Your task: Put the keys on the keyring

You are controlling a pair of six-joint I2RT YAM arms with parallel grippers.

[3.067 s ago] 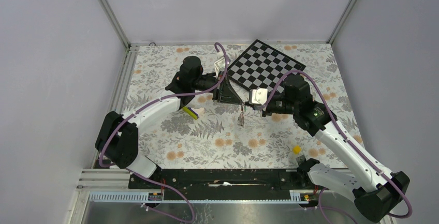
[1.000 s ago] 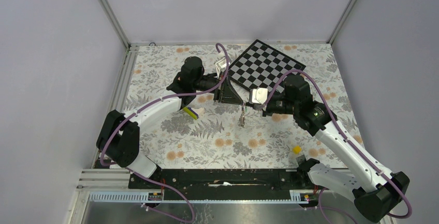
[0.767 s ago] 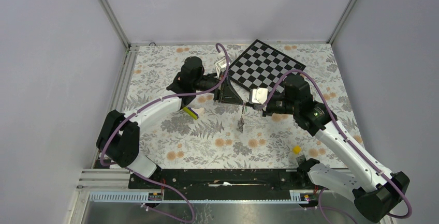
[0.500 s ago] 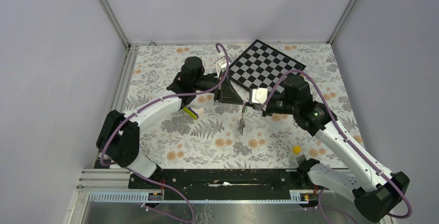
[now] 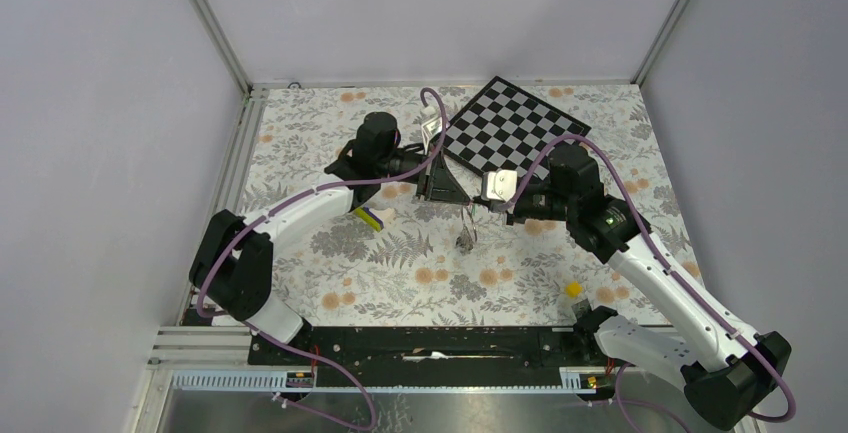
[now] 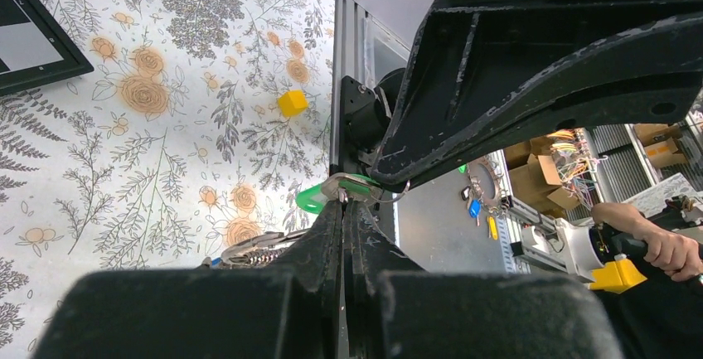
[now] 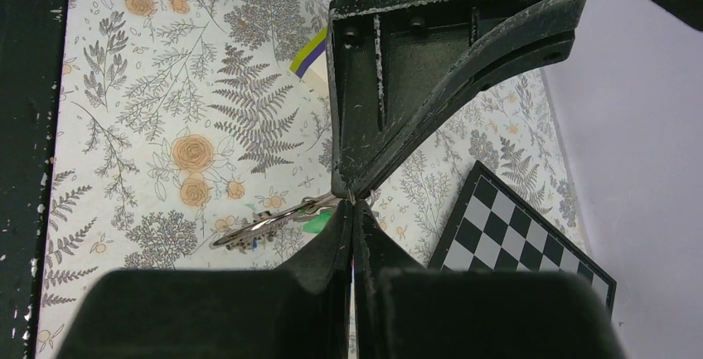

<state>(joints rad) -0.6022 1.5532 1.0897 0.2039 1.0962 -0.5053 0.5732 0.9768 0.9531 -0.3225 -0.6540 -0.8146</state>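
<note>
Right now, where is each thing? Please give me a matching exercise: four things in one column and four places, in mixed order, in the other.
Things:
1. checkerboard
2. yellow cube
3. wedge block
4. green key

Places:
A. beside the forearm of the left arm
B. where the left gripper and the right gripper meet
C. far side, right of centre
D. near side, close to the right arm

Pairs: 1-C, 2-D, 3-A, 4-B
</note>
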